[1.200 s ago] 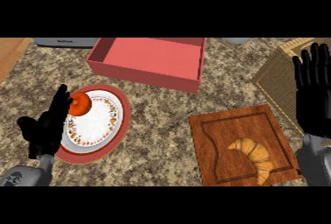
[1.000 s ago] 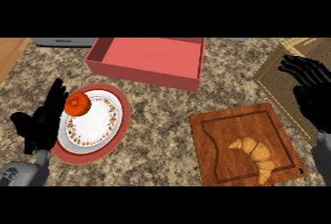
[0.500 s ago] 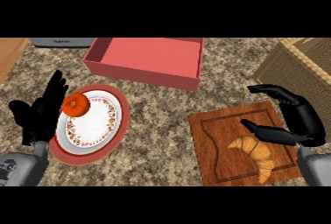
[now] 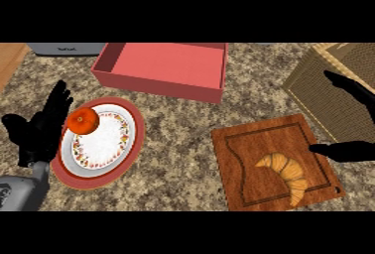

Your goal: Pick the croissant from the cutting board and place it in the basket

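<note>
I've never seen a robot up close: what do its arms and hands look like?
Each robot hand is matt black, with slim fingers and a thumb, like a glove: left robot hand, right robot hand. The left forearm is a smooth grey casing bearing a small dark marking. No cables show.

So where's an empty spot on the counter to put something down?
Bare counter lies between the plate and the cutting board, below the red box. The strip under the plate is free too. It is crowded at right, where the basket nearly meets the board.

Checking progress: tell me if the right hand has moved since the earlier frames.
Yes. The right hand came down from beside the basket to the cutting board's right edge.
</note>
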Motion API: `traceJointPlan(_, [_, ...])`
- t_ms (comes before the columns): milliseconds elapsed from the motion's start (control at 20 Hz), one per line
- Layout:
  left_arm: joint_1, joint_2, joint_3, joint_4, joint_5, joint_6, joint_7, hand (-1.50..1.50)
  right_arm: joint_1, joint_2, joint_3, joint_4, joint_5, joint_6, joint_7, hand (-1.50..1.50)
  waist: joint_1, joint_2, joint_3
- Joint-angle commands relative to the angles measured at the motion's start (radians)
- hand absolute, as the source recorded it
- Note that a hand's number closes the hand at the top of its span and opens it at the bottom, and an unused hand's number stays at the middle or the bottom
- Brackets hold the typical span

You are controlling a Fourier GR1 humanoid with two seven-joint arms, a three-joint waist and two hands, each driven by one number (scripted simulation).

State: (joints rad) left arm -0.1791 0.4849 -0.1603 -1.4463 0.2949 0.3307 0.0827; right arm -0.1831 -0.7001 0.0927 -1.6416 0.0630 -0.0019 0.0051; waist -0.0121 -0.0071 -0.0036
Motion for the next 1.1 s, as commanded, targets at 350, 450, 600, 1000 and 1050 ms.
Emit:
traceJointPlan(350, [0.018,-0.026,0.020,0.031,-0.023,-0.002,-0.043,0.00,0.057,-0.381,-0.030,-0.208,-0.202,0.523,0.286,-1.50,-0.010,0.002,0.002])
traceJointPlan(450, [-0.023,-0.013,0.041,0.002,-0.013,-0.028,0.027,0.00,0.056,-0.359,-0.068,-0.153,-0.205,0.561,0.269,-1.50,0.004,0.005,0.003])
traceJointPlan(600, [-0.083,-0.078,0.003,0.054,-0.075,-0.003,0.032,0.00,0.054,-0.279,-0.045,-0.196,-0.192,0.553,0.350,-1.50,0.005,0.007,0.003])
traceJointPlan(1000, [0.064,-0.039,0.098,-0.033,-0.050,-0.113,-0.016,0.00,0.097,-0.087,-0.072,-0.207,-0.073,0.497,0.305,-1.50,0.016,0.006,0.004])
traceJointPlan(1050, [-0.007,-0.083,0.075,0.004,-0.086,-0.049,0.025,0.00,0.189,-0.080,-0.083,-0.146,0.007,0.497,0.147,-1.50,0.007,0.007,0.004])
